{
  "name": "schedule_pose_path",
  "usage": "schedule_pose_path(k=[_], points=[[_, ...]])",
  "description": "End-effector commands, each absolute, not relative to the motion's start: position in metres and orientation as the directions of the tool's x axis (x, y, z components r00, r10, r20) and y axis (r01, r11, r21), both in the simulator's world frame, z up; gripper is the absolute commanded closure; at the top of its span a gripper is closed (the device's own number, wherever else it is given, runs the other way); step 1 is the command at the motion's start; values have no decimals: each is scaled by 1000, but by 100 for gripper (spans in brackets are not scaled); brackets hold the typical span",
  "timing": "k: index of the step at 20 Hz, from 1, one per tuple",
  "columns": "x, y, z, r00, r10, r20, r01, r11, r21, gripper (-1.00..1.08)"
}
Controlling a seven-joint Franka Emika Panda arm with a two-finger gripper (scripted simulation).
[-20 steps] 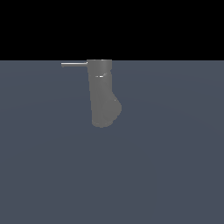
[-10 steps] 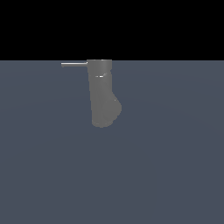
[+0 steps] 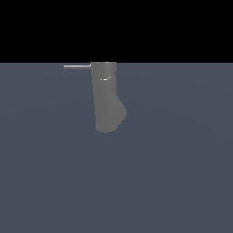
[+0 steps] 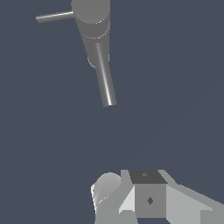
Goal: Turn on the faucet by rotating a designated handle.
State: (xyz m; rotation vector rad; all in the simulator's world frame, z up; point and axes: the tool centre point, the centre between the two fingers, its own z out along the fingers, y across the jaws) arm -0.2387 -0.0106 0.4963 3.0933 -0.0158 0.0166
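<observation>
The faucet (image 3: 107, 102) is a matte grey upright cylinder with a bulging rounded lower end, standing on the dark blue-grey floor in the middle of the exterior view. The handle (image 3: 77, 66) is a thin light-grey rod sticking out from the faucet's top toward the exterior view's left. In the wrist view the faucet (image 4: 91, 17) is seen from above, with the handle (image 4: 54, 16) out to one side and a longer grey tube (image 4: 105, 81) pointing away from the body. No gripper fingers show in the exterior view, and nothing touches the handle.
Grey and white blocky robot parts (image 4: 148, 199) fill the lower edge of the wrist view, well apart from the faucet. The flat blue-grey floor (image 3: 173, 173) stretches all around the faucet, under a black background.
</observation>
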Motion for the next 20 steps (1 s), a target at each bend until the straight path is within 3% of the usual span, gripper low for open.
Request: schedule_pose_path(k=[1, 20], points=[[-233, -9, 496, 1000, -28, 11, -29, -999, 40, 108], [-129, 24, 474, 932, -360, -32, -362, -931, -58, 108]])
